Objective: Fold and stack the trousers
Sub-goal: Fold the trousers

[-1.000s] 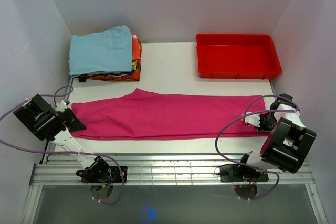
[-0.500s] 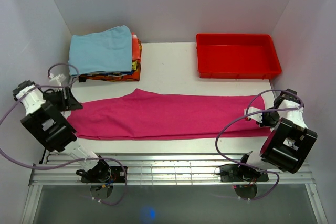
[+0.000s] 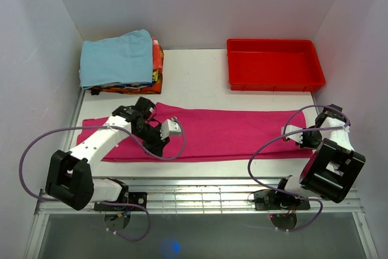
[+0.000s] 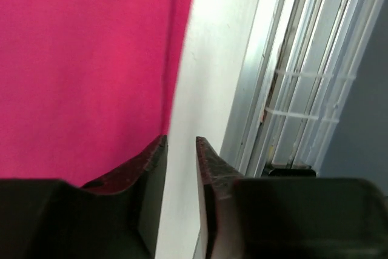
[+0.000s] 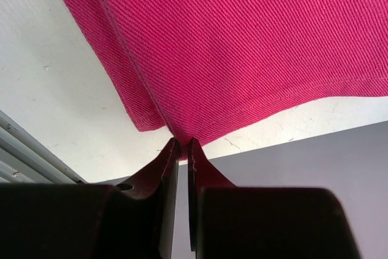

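Note:
The magenta-pink trousers point(image 3: 230, 131) lie flat and stretched across the table from left to right. My left gripper point(image 3: 159, 148) hangs over their near edge, left of the middle. In the left wrist view the trousers point(image 4: 79, 59) fill the left side. My left gripper point(image 4: 180, 141) has its jaws a little apart over bare white table just off the cloth's edge, and it holds nothing. My right gripper point(image 3: 301, 141) is at the trousers' right end. In the right wrist view it point(image 5: 180, 142) is shut on a corner of the trousers point(image 5: 242, 40).
A stack of folded clothes topped by a light blue cloth point(image 3: 118, 59) sits at the back left. A red plastic tray point(image 3: 274, 65) stands at the back right. A metal rail point(image 3: 200, 195) runs along the front edge. White walls close in on both sides.
My left arm has swung from the trousers' left end to their near edge left of the middle. The left end now lies free on the table. My right gripper has barely moved.

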